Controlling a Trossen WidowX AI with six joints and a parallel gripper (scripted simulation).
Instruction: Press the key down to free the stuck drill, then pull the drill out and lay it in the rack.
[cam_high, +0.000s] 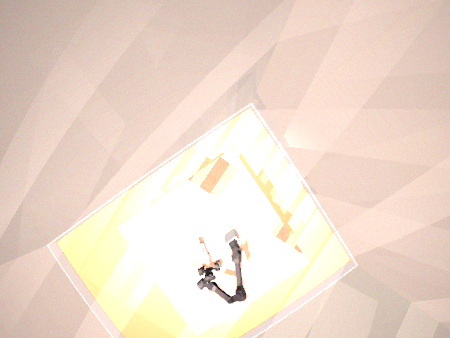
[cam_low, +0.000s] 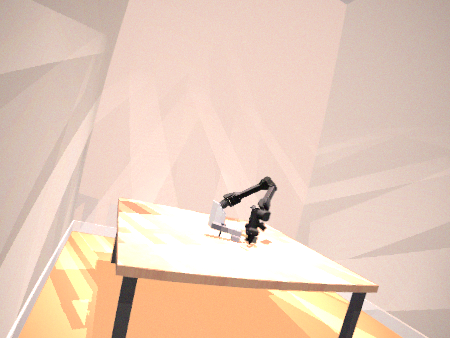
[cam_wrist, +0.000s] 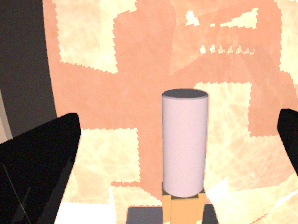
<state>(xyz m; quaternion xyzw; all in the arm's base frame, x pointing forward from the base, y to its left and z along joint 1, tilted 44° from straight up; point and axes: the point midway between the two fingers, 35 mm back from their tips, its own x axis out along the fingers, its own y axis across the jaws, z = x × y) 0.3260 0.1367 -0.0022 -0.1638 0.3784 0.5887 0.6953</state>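
Wood table, dark legs, approx. orange floor
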